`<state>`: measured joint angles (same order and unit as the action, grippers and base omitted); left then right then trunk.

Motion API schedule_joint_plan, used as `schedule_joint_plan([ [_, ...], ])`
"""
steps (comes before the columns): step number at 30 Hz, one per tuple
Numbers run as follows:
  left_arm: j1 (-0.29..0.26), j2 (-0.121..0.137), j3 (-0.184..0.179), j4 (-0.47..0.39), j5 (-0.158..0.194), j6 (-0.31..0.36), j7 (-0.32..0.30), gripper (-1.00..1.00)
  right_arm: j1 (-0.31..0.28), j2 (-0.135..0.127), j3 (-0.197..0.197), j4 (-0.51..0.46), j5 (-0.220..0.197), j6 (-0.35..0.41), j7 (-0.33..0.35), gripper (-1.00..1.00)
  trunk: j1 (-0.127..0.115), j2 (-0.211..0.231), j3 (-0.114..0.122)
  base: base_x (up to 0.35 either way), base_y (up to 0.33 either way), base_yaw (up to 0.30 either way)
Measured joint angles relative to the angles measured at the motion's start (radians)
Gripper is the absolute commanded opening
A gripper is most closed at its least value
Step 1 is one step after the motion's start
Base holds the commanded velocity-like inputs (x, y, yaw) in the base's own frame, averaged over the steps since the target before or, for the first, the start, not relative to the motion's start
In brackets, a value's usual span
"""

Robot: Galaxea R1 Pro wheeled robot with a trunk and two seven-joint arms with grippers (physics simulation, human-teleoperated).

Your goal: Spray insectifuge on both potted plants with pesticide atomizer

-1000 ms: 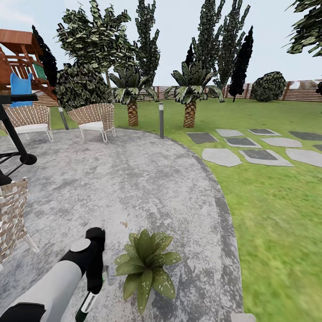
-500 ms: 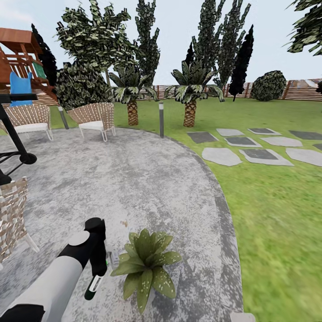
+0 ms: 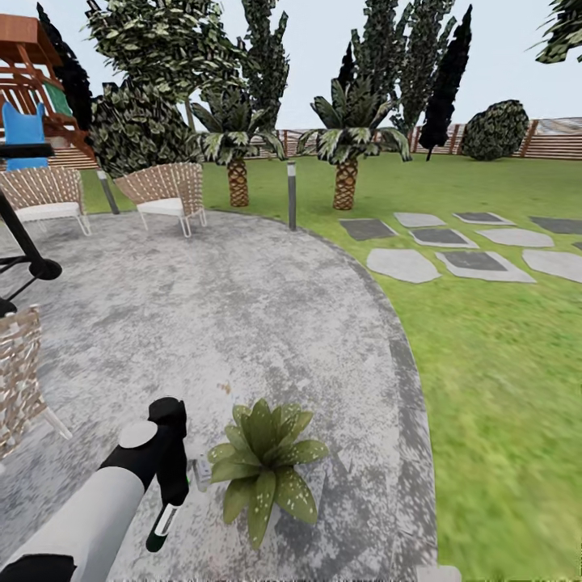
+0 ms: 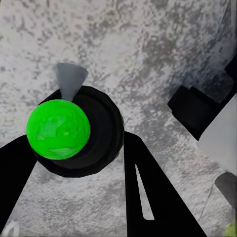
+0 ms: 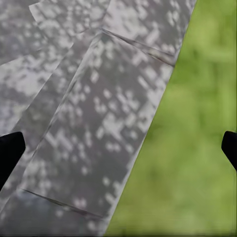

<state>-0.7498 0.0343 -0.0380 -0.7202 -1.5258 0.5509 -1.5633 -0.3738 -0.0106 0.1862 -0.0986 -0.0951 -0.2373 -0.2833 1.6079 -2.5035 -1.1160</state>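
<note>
My left gripper (image 3: 172, 499) is shut on the pesticide atomizer (image 3: 162, 525), a dark green bottle with a pale label that hangs tilted just above the patio. In the left wrist view the atomizer (image 4: 81, 131) is a black round body with a bright green cap and a grey cone nozzle, held between the two black fingers (image 4: 148, 197). One potted plant (image 3: 263, 465), a low rosette of broad green leaves, stands on the paving close beside the bottle. My right gripper (image 5: 118, 150) is open, with its fingertips at the frame edges over the patio rim and grass.
The round grey patio (image 3: 242, 323) meets the lawn (image 3: 501, 388) on the right. Wicker chairs (image 3: 166, 198) stand at the back and another (image 3: 16, 380) at the left. A grey bollard (image 3: 292, 194), stepping stones (image 3: 440, 255), palms and a fence lie beyond.
The head camera has tilted a little, shifting the whole scene upward. My left arm has lifted the atomizer slightly and brought it nearer the potted plant.
</note>
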Motion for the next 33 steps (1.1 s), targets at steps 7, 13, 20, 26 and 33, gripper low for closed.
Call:
schedule_joint_plan([
  [7,0.001,0.044,0.014,0.0,0.003,-0.001,0.002,-1.0,0.0,0.0,0.0,0.0,0.001,0.0,0.0,1.0,0.002,-0.001,-0.019,0.0,0.0,0.0],
  [13,0.003,0.082,0.014,0.001,0.004,-0.001,0.003,-1.0,0.0,0.0,0.0,0.0,0.001,0.0,-0.001,1.0,0.002,-0.001,-0.019,0.0,0.0,0.0],
  [20,-0.002,0.05,0.016,-0.002,0.006,0.0,0.0,-1.0,0.0,-0.003,0.005,0.004,0.005,-0.002,0.0,1.0,0.002,-0.001,-0.019,0.0,0.0,0.0],
  [26,-0.023,0.041,0.012,-0.013,0.006,0.001,-0.001,-1.0,0.0,-0.003,0.005,0.005,0.005,-0.001,0.0,1.0,0.002,-0.001,-0.019,0.0,0.0,0.0],
  [33,0.022,0.088,0.026,0.008,0.007,-0.01,-0.001,-1.0,0.0,-0.002,0.005,0.005,0.005,0.0,0.0,1.0,0.002,-0.001,-0.019,0.0,0.0,0.0],
])
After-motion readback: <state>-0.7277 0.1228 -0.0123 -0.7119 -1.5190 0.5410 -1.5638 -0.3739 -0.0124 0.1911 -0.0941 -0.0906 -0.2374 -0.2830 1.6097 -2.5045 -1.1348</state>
